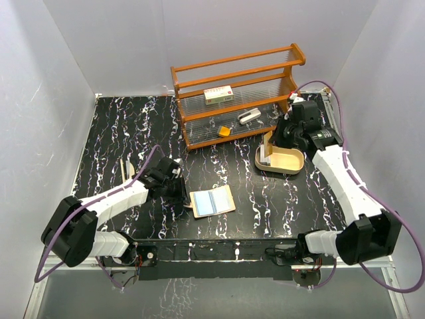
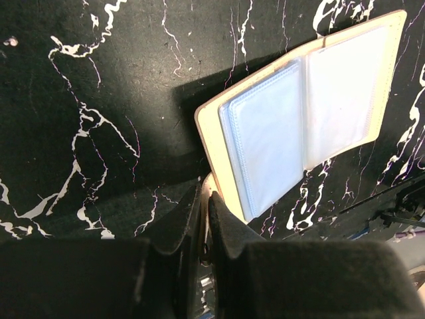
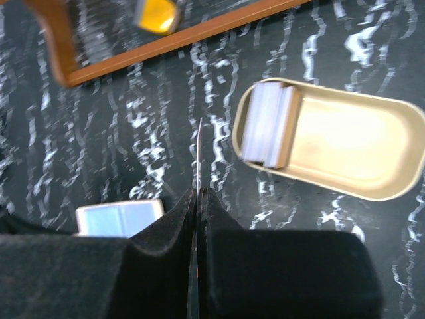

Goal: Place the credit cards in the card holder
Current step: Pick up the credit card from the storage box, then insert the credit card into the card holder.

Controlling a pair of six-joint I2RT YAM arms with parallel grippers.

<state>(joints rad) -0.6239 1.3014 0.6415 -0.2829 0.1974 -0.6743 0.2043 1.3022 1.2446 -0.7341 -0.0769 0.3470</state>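
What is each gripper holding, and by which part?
The right gripper pinches a credit card, seen edge-on, by its near end. The left gripper appears to be shut on the strap tab of the card holder.

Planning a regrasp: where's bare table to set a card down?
Free: the table back-left, beside the rack; the strip between rack and card holder. Crowded: around the tray, where the right gripper holds a card.
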